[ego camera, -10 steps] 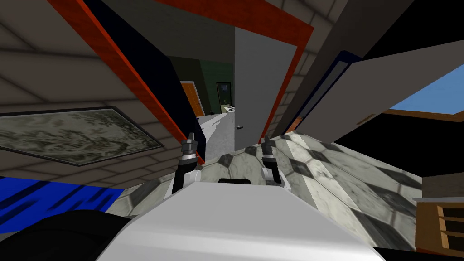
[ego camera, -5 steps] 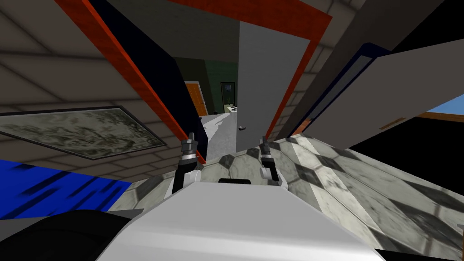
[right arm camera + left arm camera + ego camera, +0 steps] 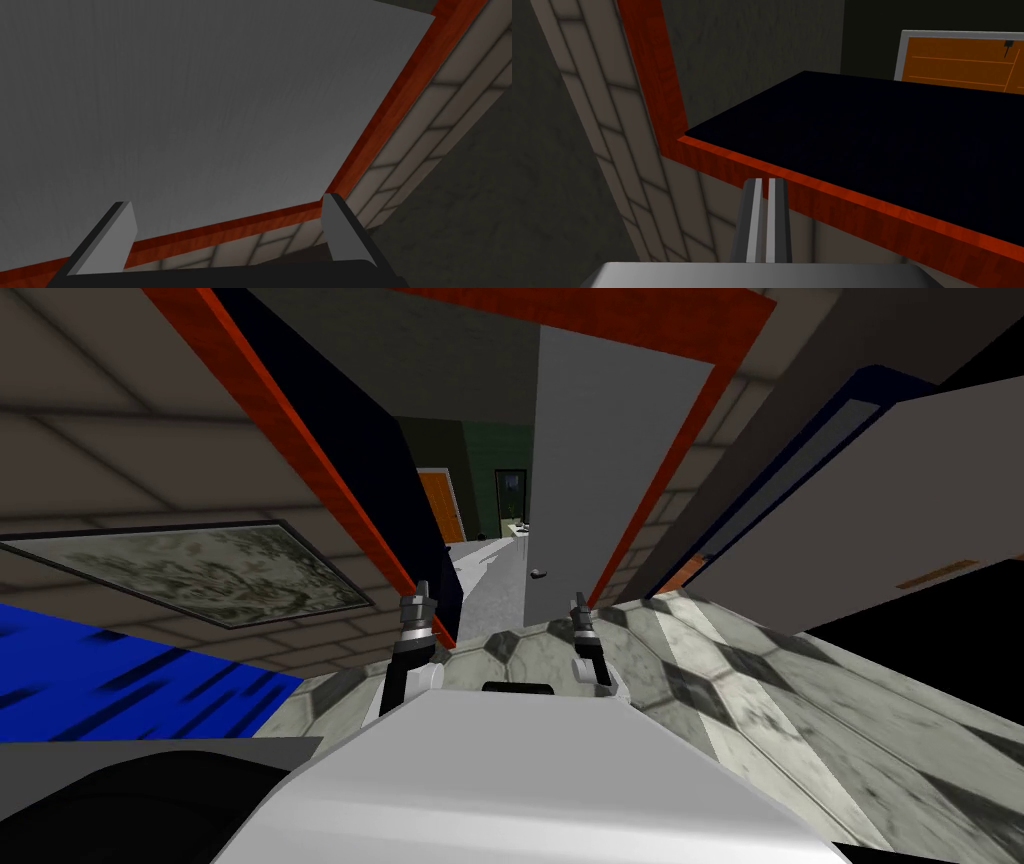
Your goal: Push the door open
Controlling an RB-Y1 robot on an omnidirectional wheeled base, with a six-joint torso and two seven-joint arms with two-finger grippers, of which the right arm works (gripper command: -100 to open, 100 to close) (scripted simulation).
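Right wrist view: right pincer (image 3: 227, 204) released, fingers spread wide, pointing at the grey door (image 3: 200, 100); contact cannot be told. Head view: it sits near the door's handle (image 3: 539, 575). Left pincer (image 3: 767, 182) clenched, blades together, across the opening from the door, by the red frame (image 3: 649, 75). Door ajar, gap at its handle edge. Versus 1.0 s ago: door looms larger, whole view shifted, so my own advance.
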